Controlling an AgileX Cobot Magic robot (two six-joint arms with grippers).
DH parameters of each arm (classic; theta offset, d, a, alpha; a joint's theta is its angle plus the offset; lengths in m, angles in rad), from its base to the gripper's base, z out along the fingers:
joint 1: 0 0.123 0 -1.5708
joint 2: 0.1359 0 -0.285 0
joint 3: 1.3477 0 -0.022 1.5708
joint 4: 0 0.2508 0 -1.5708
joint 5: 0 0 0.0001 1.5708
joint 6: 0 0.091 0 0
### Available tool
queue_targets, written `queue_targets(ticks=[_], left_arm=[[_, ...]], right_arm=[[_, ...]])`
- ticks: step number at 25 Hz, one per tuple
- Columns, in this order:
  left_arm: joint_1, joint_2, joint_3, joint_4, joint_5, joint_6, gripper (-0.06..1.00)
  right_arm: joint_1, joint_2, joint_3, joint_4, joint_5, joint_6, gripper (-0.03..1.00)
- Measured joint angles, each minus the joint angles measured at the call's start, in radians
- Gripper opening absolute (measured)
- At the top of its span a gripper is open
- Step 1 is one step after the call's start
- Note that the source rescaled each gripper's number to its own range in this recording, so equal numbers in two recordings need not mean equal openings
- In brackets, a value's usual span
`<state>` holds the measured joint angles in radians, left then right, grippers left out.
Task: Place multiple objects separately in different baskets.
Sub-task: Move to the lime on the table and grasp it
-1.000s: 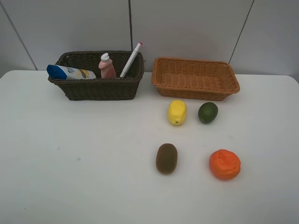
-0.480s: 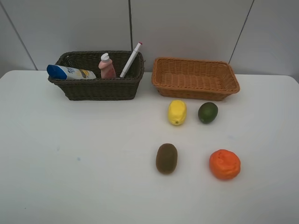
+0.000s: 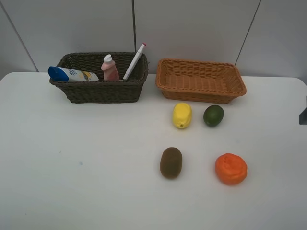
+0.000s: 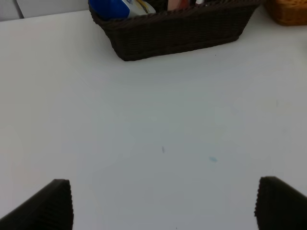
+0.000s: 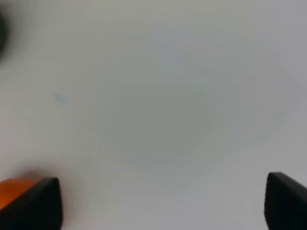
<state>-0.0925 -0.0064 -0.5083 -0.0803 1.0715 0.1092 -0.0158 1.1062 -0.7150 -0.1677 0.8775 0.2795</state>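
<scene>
Right hand [image 5: 158, 203] wide open, empty (left hand [image 4: 160, 206] likewise); orange fruit [image 5: 10, 188] just beside one fingertip [image 5: 38, 201]

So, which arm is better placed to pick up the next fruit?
Right, probably. The lemon, lime, kiwi and orange fruit all lie on its side, the orange fruit beside the open right gripper. The left gripper faces bare table and the dark basket.

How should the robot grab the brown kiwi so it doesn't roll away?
Grip the kiwi across its narrow middle, coming straight down from above. It lies flat on the table, an egg shape with its long ends pointing front to back, so the jaws should probably close on its left and right sides.
</scene>
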Motion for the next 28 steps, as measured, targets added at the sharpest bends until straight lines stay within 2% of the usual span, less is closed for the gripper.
queue_targets(ticks=[4, 8, 12, 18, 23, 28], left_arm=[[0.000, 0.000, 0.000, 0.000, 0.000, 0.000, 1.00], [0.000, 0.000, 0.000, 0.000, 0.000, 0.000, 1.00], [0.000, 0.000, 0.000, 0.000, 0.000, 0.000, 1.00], [0.000, 0.000, 0.000, 0.000, 0.000, 0.000, 1.00], [0.000, 0.000, 0.000, 0.000, 0.000, 0.000, 1.00], [0.000, 0.000, 0.000, 0.000, 0.000, 0.000, 1.00]], right_arm=[[0.001, 0.274, -0.141, 0.126, -0.010, 0.003, 1.00], [0.077, 0.476, -0.287, 0.215, -0.012, -0.027, 1.00], [0.176, 0.650, -0.436, 0.224, -0.018, -0.029, 1.00], [0.267, 0.841, -0.625, 0.227, 0.000, -0.013, 1.00], [0.282, 0.925, -0.684, 0.223, 0.016, -0.002, 1.00], [0.279, 0.961, -0.688, 0.152, 0.032, 0.027, 1.00]])
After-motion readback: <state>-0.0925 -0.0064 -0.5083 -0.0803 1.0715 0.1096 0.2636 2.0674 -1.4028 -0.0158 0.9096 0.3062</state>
